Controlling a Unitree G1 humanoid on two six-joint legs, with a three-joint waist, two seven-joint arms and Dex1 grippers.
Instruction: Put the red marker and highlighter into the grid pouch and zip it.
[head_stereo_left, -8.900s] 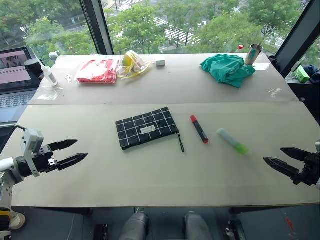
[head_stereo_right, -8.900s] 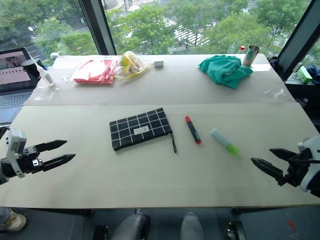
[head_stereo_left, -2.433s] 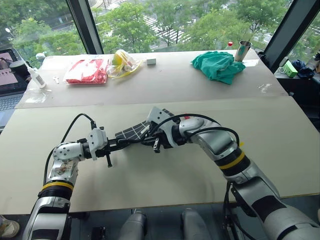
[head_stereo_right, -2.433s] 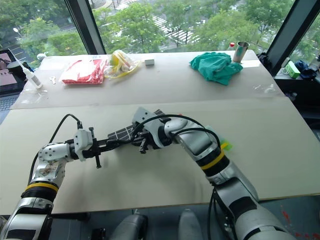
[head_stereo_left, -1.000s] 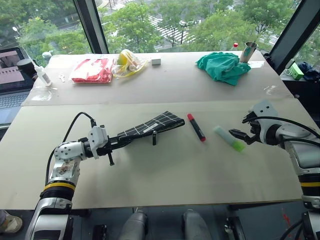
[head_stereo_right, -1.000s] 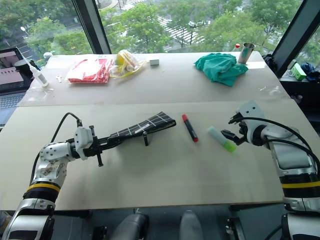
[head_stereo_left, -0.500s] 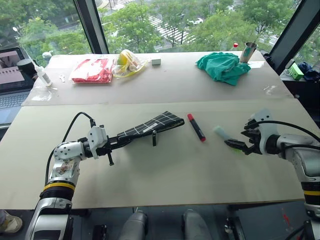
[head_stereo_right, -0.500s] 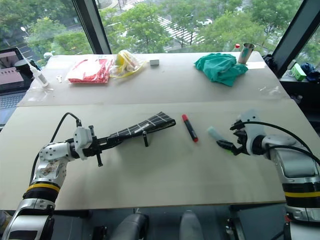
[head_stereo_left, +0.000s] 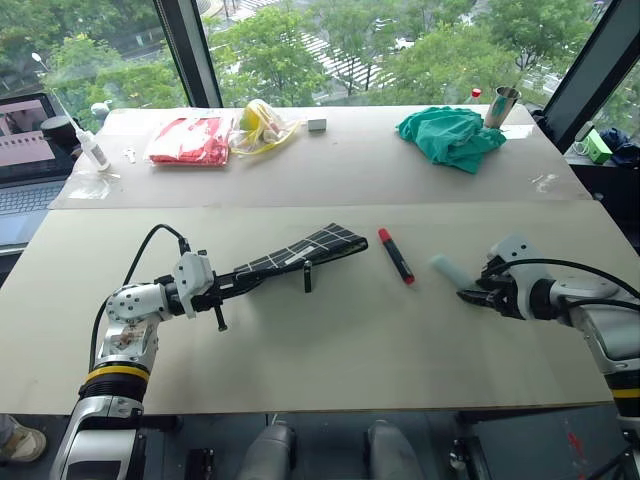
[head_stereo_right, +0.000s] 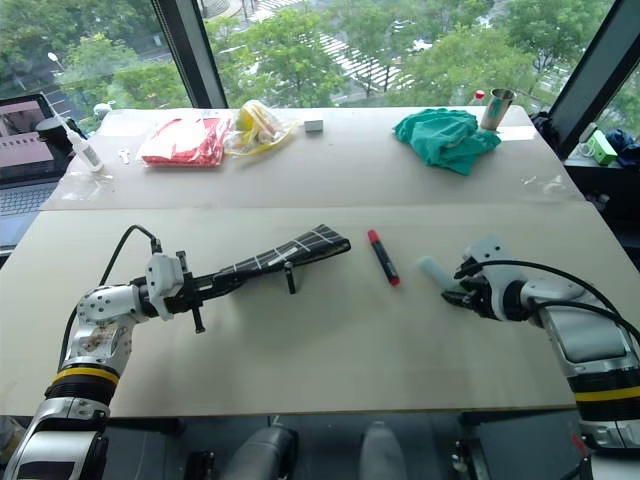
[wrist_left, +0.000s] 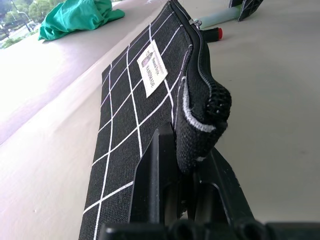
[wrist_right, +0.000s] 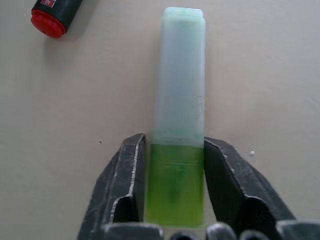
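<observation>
My left gripper (head_stereo_left: 232, 287) is shut on one end of the grid pouch (head_stereo_left: 300, 252) and holds it off the table, with its far end raised. In the left wrist view the pouch (wrist_left: 145, 90) runs away from the fingers, its zipper along the edge. The red marker (head_stereo_left: 396, 256) lies on the table just right of the pouch. Further right lies the highlighter (head_stereo_left: 447, 266). My right gripper (head_stereo_left: 472, 295) is down on it. In the right wrist view both fingers are closing on the sides of the green cap of the highlighter (wrist_right: 180, 100), which rests on the table.
Along the far side of the table lie a red packet (head_stereo_left: 190, 140), a yellow bag (head_stereo_left: 262, 125), a small white box (head_stereo_left: 317, 124), a green cloth (head_stereo_left: 450, 135) and a metal cup (head_stereo_left: 505, 105). A laptop (head_stereo_left: 25, 135) and a white bottle (head_stereo_left: 85, 145) stand at far left.
My right gripper has sunk onto the highlighter and its fingers are closing on the green cap. The left gripper and pouch have stayed in place.
</observation>
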